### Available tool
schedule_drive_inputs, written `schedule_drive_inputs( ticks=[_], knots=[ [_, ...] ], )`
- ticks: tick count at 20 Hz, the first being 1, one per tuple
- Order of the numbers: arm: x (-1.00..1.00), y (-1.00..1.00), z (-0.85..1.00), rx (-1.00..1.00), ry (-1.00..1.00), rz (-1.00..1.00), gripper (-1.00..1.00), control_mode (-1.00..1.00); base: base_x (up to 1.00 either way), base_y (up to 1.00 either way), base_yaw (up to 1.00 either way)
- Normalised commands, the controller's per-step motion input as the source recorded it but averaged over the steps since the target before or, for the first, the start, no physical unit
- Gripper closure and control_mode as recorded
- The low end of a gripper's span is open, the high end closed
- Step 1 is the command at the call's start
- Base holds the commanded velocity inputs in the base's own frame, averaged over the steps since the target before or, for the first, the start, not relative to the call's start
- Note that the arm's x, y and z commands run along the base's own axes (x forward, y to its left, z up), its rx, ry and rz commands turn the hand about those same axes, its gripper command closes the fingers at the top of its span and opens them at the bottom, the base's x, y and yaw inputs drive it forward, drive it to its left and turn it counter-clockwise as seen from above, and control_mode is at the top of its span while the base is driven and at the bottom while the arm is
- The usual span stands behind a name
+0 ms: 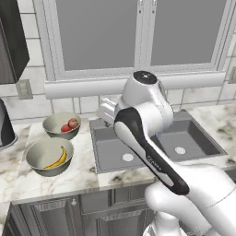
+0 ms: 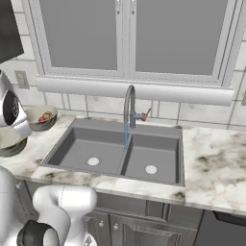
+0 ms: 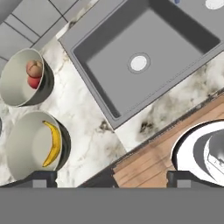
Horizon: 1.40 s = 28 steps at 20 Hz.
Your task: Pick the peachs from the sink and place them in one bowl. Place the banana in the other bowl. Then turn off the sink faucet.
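Two red-orange peachs (image 3: pixel 34 74) lie in the farther grey-beige bowl (image 3: pixel 15 87), also seen from the left base (image 1: pixel 50 123) and right base (image 2: pixel 36 115). The yellow banana (image 3: pixel 53 144) lies in the nearer bowl (image 3: pixel 26 148), at the counter's left (image 1: pixel 39 154). My gripper (image 3: pixel 113 179) hangs high over the counter's front edge, open and empty, its dark fingertips (image 3: pixel 41 178) far apart. The dark grey sink (image 2: pixel 77 144) holds no fruit. A blue stream runs from the gooseneck sink faucet (image 2: pixel 129 103) into it.
Marble counter (image 2: pixel 211 158) stretches to the right of the sink. A dark appliance (image 1: pixel 4 126) stands at the far left beside the bowls. A window and sill (image 2: pixel 134 91) back the faucet. Wooden floor (image 3: pixel 148 162) shows below the counter's edge.
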Motion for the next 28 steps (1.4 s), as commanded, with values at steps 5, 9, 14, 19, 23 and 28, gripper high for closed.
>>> schedule_drive_inputs(
  ticks=[5,9,14,19,23,28],
  knots=[
    [-0.21,-1.0,0.43,0.13,-0.03,-0.04,-1.0,-1.0,0.0,0.0,0.0],
    [-0.11,-1.0,0.29,0.16,0.0,-0.05,-1.0,-1.0,0.0,0.0,0.0],
    [-0.03,-0.95,0.23,0.19,0.0,-0.07,-1.0,-1.0,0.0,0.0,0.0],
    [0.0,-0.89,0.07,0.23,0.0,-0.1,-1.0,-1.0,0.0,0.0,0.0],
    [0.0,-0.86,0.0,0.22,0.0,-0.11,-1.0,-1.0,0.0,0.0,0.0],
    [0.0,-0.88,0.0,0.21,0.0,-0.2,-1.0,-1.0,0.0,0.0,0.0]
  ],
)
